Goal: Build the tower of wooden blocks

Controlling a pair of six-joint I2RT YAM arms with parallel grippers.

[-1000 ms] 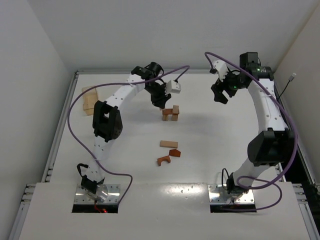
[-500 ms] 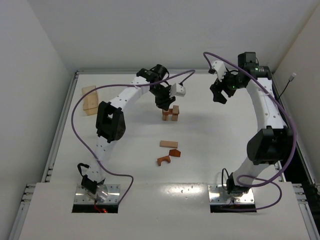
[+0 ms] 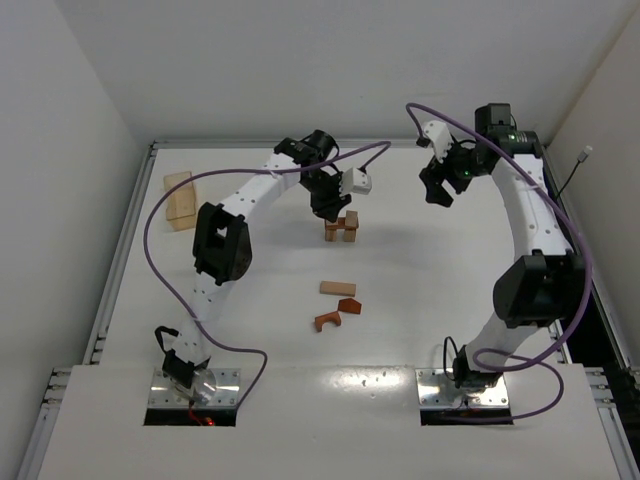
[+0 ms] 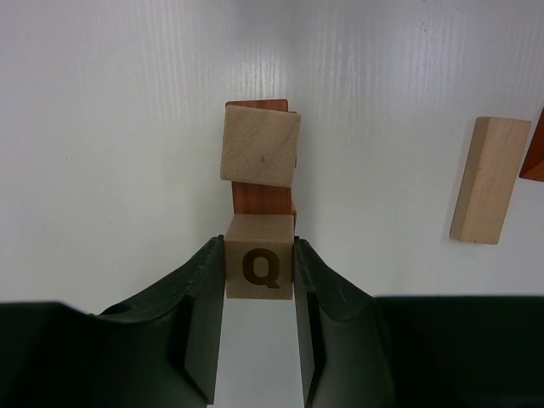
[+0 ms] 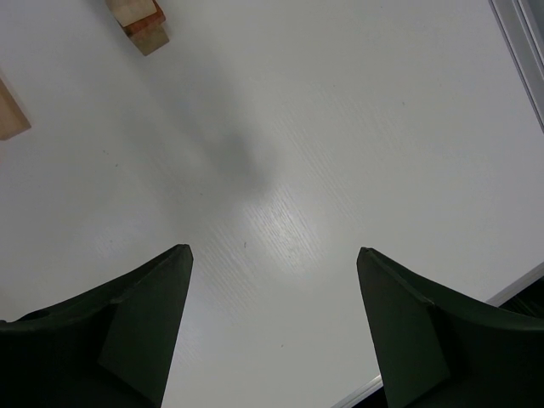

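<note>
Left wrist view showed the left gripper [image 4: 259,248] clamped on the Q cube [image 4: 259,270], a pale cube with a dark letter Q on its top face. One dark finger [image 4: 204,293] pressed against each side of it. Just beyond the Q cube lay a reddish-brown bar [image 4: 263,200], running away from the camera. A plain pale cube [image 4: 260,155] sat on the bar's far end, turned slightly askew. Could not tell whether the Q cube rested on the bar or hung just above it.

Top external view put the wood block tower [image 3: 341,228] on the white table [image 3: 250,300], in the far middle area. The left gripper hung right over it, with the left arm reaching across from the left.

Nearer the arm bases, well apart from the tower, lay three loose pieces: a pale bar [image 3: 337,288], a reddish wedge [image 3: 348,306] and a reddish arch [image 3: 326,321]. Wedge and arch were touching or nearly so. A larger wooden box [image 3: 179,198] stood at the far left of the table.

The right gripper [image 3: 437,192] was raised off to the right of the tower. Right wrist view showed its jaws spread wide with nothing between them, only bare table below.
</note>
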